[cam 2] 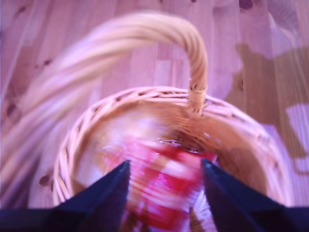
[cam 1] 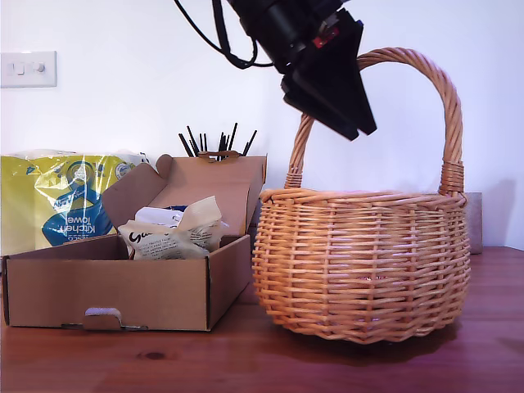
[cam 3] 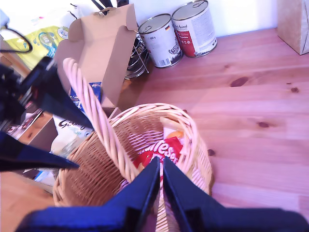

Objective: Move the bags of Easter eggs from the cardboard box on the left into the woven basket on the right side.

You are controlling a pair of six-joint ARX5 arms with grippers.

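Observation:
The woven basket (cam 1: 360,270) stands at the exterior view's right, and the cardboard box (cam 1: 106,291) lies open at that view's left. A cream bag with dark script (cam 1: 176,237) and a white bag (cam 1: 160,215) stick up from the box. A red-orange bag (cam 3: 161,152) lies on the basket's floor. My first gripper (cam 1: 356,127) hangs open beside the arched handle (cam 1: 446,98), above the basket rim (cam 2: 72,140). The blurred red bag (cam 2: 164,183) shows below its fingers, which hold nothing. My second gripper (cam 3: 161,162) is shut and empty, high over the basket (cam 3: 193,130).
A yellow-and-blue kitchen towel pack (cam 1: 57,201) stands behind the box. Two tins (cam 3: 161,38) and a wire holder of black sticks (cam 1: 217,143) sit behind the box flap (cam 3: 104,43). A brown paper bag (cam 3: 294,24) stands on the wooden table (cam 3: 251,111).

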